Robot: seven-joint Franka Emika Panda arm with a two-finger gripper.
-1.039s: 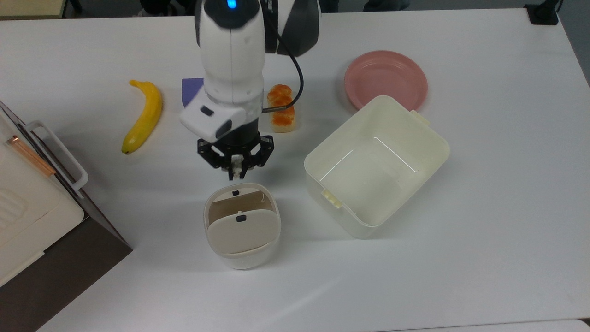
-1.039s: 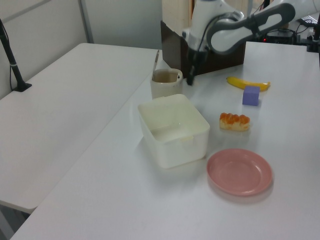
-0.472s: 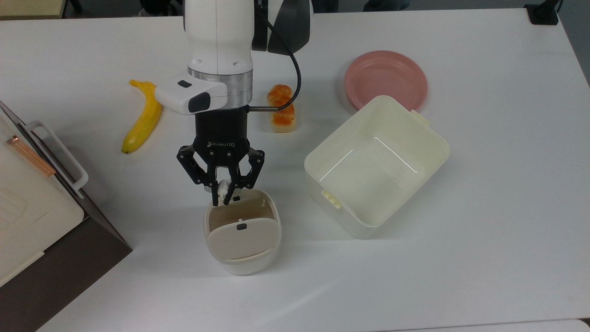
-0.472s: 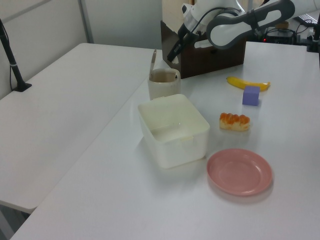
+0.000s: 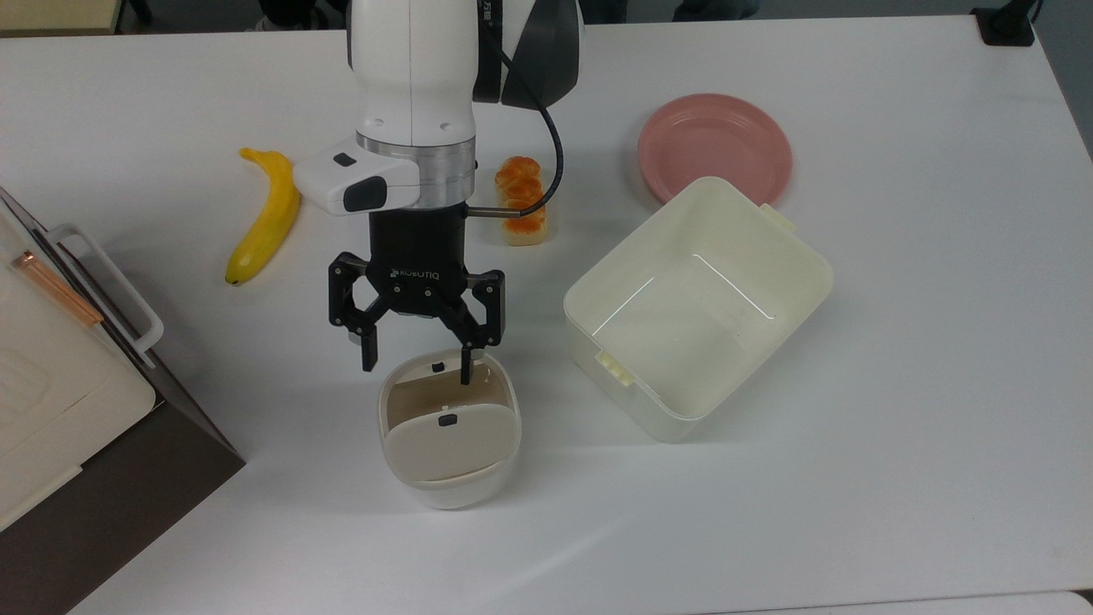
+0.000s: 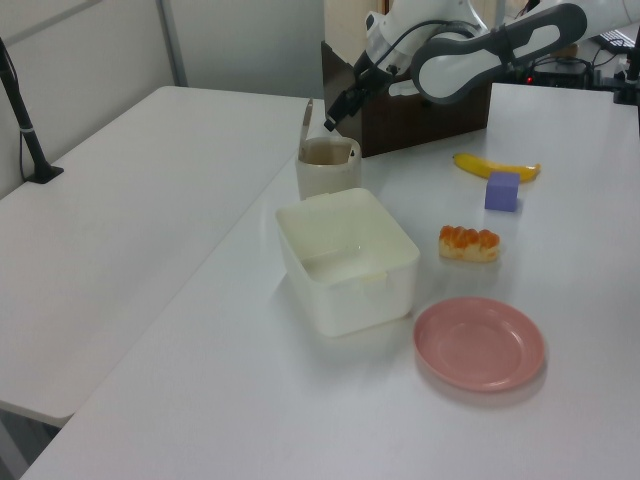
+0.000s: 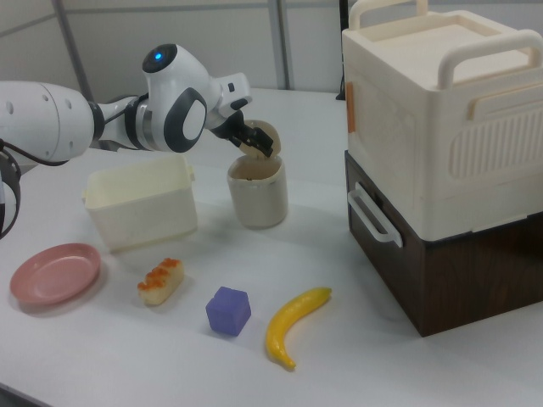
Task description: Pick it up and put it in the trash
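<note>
Your black two-finger pincer (image 5: 416, 363) hangs with its fingers spread wide and nothing between them, right over the near rim of the small cream-white rounded-square bin (image 5: 450, 487) with the beige swing lid (image 5: 442, 436), which sits on the white counter (image 5: 897, 384). A moment back those fingers were pinched on the tiny crumpled white paper wad at this same spot; now they have parted and the wad is gone from them. You cannot see it in the bin's shadowed opening, so it has most likely dropped inside, but that is a judgement, not something on view. The drop step looks finished, and what remains for you is to lift the pincer straight up, clear of the rim and the tilted lid, without nudging the bin. Before that the arm was still short of the bin, with the wrist turned differently. The larger cream square tub (image 5: 790, 256), pale pink plate (image 5: 714, 145), yellow banana (image 5: 265, 218) and orange-glazed bread roll (image 5: 521, 205) lie where they did.
</note>
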